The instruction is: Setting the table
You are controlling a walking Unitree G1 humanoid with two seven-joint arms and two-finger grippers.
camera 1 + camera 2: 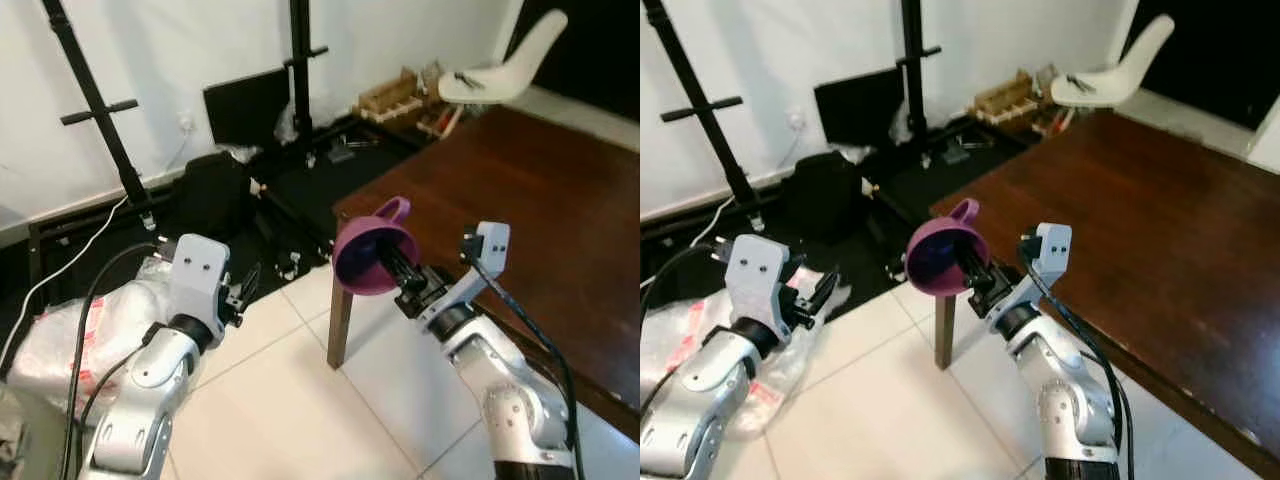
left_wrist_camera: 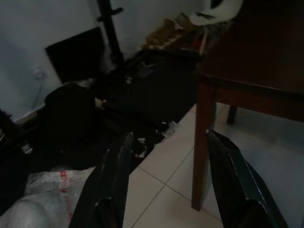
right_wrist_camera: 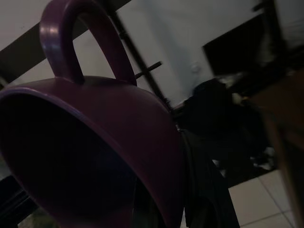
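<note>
A purple cup (image 1: 372, 255) with a loop handle is held tilted on its side in the air, just off the near corner of the dark wooden table (image 1: 545, 200). My right gripper (image 1: 396, 264) is shut on the cup's rim, one finger inside the bowl. In the right wrist view the cup (image 3: 95, 142) is very close, with a black finger (image 3: 204, 190) against its outer wall. My left gripper (image 1: 245, 285) hovers over the tiled floor to the left, open and holding nothing, as the left wrist view shows (image 2: 168, 137).
The table's corner leg (image 1: 340, 325) stands on white tiles below the cup. A white chair (image 1: 500, 70) sits at the table's far end. Black stands, bags and a monitor (image 1: 248, 105) crowd the wall. A clear plastic bag (image 1: 70, 330) lies at left.
</note>
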